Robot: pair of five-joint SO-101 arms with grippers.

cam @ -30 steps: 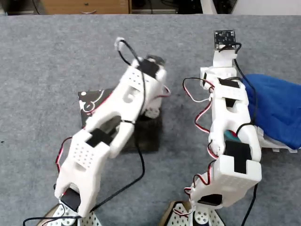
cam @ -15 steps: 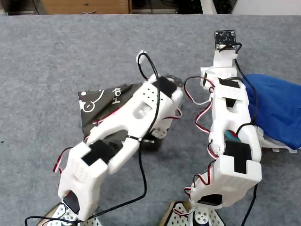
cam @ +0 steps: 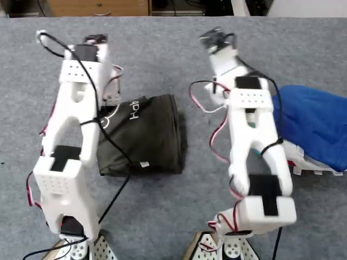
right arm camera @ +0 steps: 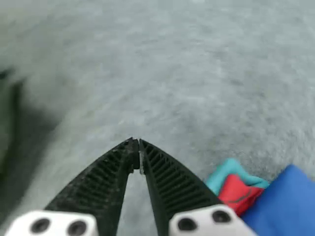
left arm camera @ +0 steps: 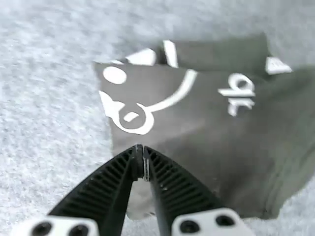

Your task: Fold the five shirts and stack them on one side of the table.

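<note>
A folded black shirt (cam: 146,138) with white print lies on the grey table, left of the middle. My left arm (cam: 76,108) stretches along its left side. In the left wrist view my left gripper (left arm camera: 140,162) is shut and empty, hanging over the printed corner of the black shirt (left arm camera: 206,132). A blue shirt (cam: 314,124) tops a pile at the right edge. My right arm (cam: 252,124) stands beside that pile. My right gripper (right arm camera: 136,150) is shut over bare carpet, with teal (right arm camera: 230,169), red (right arm camera: 239,194) and blue (right arm camera: 288,199) folded cloth close by.
Grey carpet (cam: 162,59) covers the table, with open room at the far middle and near front. A white cloth edge (cam: 317,169) pokes out under the blue shirt. Wooden furniture (cam: 97,6) stands beyond the far edge.
My left arm swung off the black shirt to its left and far side, uncovering the folded shirt. My right arm's wrist turned left toward the far middle of the table.
</note>
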